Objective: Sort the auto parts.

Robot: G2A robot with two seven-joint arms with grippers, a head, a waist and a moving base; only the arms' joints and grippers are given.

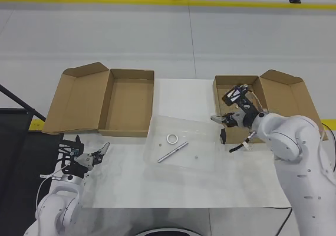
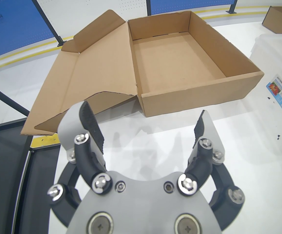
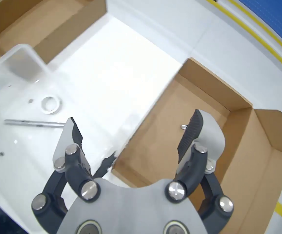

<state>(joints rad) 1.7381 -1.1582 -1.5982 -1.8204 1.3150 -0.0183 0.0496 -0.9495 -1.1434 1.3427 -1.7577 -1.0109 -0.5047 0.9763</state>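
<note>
A: Item one, right gripper (image 3: pixel 135 122): how is it entered?

B: Entered as spread wide, with nothing held between the pads and nothing touched. It is placed above the corner of the right box (image 1: pixel 237 77) nearest the clear tray (image 1: pixel 191 133).

A: Item two, the parts to be sorted?

B: A metal rod (image 1: pixel 173 152) and a white ring (image 1: pixel 171 138) are logged inside the tray, near each other but apart. Seen from above, the rod is found at eight o'clock from the right gripper, the ring at nine. The rod's long axis is laid from eight to two o'clock.

A: Item three, left gripper (image 2: pixel 144 110)?

B: Listed as fully parted and empty, stationed over the table (image 1: pixel 127 189) near its edge. The rod is found at three o'clock from it, the left box (image 2: pixel 192 91) at one. The right gripper is judged the nearer to both parts.

A: Anything already filed?

B: One small pin (image 3: pixel 183 127) is noted on the floor of the right box.
</note>
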